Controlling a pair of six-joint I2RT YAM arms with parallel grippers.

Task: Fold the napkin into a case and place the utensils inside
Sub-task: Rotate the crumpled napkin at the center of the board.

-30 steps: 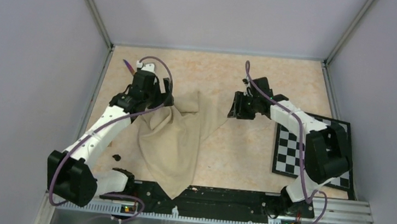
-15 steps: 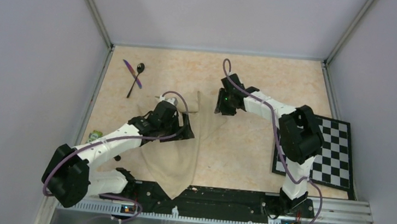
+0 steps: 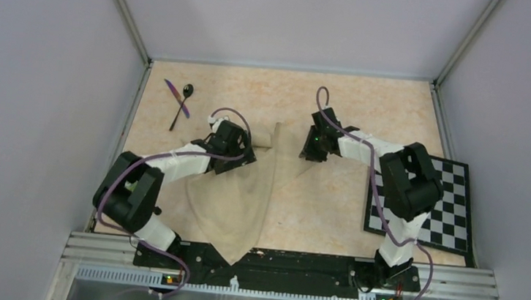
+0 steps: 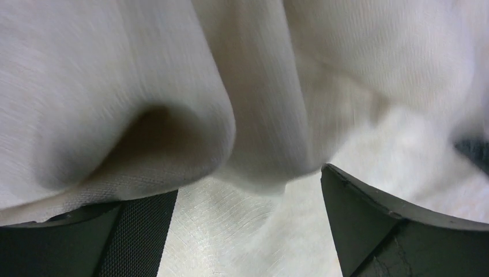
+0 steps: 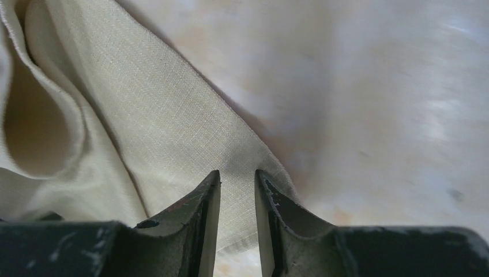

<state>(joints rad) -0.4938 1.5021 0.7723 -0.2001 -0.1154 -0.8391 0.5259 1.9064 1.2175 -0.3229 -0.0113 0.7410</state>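
While the beige napkin lies rumpled across the middle of the mottled, stone-patterned table, its woven surface rises in soft rounded folds, and its near tip hangs over the table's front edge. A narrow strip of it runs up toward the far side between the two arms. The left gripper sits over the cloth's upper middle. In the blurred left wrist view its black jaws stand wide apart, with a thick rolled fold of napkin bulging just in front of them and nothing clamped. The right gripper is down at the cloth's pointed right corner. Its worn dark fingers are almost together with a thin slit between them, set over the fine linen-like weave, and I cannot tell whether they nip it. The slim black spoon, with its round bowl, and the thin purple knife lie crossed at the far left, well apart from the napkin. A black-and-white checkerboard lies flat at the right.

Half a second ago the left gripper was higher above the cloth; now it has come down, close to the table. The right gripper has shifted slightly rightward and nearer. A second ago the left arm hid the utensils.
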